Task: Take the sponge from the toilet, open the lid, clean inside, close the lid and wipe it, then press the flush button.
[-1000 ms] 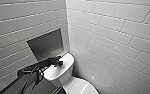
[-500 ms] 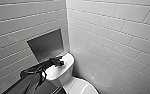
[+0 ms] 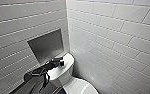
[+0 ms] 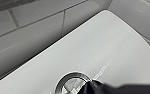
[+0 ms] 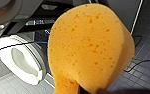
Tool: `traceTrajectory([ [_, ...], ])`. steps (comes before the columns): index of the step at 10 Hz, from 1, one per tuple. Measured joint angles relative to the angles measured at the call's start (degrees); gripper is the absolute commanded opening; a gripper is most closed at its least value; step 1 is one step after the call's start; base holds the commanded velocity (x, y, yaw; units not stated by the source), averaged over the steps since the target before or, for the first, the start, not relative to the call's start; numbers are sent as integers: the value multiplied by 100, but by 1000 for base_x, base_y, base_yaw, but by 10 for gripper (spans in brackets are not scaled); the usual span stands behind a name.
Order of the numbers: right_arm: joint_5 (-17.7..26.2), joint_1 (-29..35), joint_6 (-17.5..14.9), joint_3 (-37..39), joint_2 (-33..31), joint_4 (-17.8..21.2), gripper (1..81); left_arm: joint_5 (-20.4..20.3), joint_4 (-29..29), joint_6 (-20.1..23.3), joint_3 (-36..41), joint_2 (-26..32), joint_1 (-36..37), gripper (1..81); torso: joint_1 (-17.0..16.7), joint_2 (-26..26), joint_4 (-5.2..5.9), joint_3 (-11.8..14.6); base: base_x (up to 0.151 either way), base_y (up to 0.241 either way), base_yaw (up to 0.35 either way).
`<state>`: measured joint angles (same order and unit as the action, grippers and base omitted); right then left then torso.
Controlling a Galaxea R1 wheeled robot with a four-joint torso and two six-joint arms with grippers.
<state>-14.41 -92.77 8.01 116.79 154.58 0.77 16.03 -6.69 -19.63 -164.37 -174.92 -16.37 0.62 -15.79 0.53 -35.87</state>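
Sponge [image 5: 91, 47], orange-yellow and pitted, close up to the right wrist camera, squeezed narrow at one end inside the right claw [image 5: 96, 90], clamped tight on that end. Held in the air, clear of the toilet [image 5: 6, 56], with its white oval lower down on a grey tiled floor [image 5: 146, 75].

Left arm in from the lower left corner of the head view, left claw [image 3: 61, 62] stretched out over the middle of the tank top [image 3: 66, 70], away from both rounded ends. From the left wrist, dark tip of that claw right at the rim of the flush button [image 4: 69, 81], a chrome ring set in the glossy white top. Touching or just above: cannot tell. Cannot tell either how far open the left claw is.

Lid [image 3: 83, 87] white and glossy at the front edge of the tank, seemingly down over the bowl. Grey recessed niche [image 3: 46, 46] in the tiled wall [image 3: 111, 37] just behind the tank top's back edge.
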Motion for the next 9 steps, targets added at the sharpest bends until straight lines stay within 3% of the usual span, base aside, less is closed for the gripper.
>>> traceTrajectory([
  [2, 2, 5, 0, 69, 52, 0, 10, -90, 5, -247, 41, 52, -16, 10, -2, -2, 0, 2, 0, 0, 0],
  [4, 0, 5, 0, 69, 50, 0, 10, 50, 17, -945, 87, 107, 23, 10, -2, -2, 0, 2, 0, 0, 0],
  [7, 0, 2, 0, 69, 48, 0, 10, 708, 254, -1067, 94, 205, 118, 10, 0, 0, 0, 0, 0, 0, 0],
  [9, 0, 5, 0, 69, 33, 0, 10, 867, 293, -1067, 118, 210, 161, 10, 2, 2, 0, 0, 0, 0, 0],
])
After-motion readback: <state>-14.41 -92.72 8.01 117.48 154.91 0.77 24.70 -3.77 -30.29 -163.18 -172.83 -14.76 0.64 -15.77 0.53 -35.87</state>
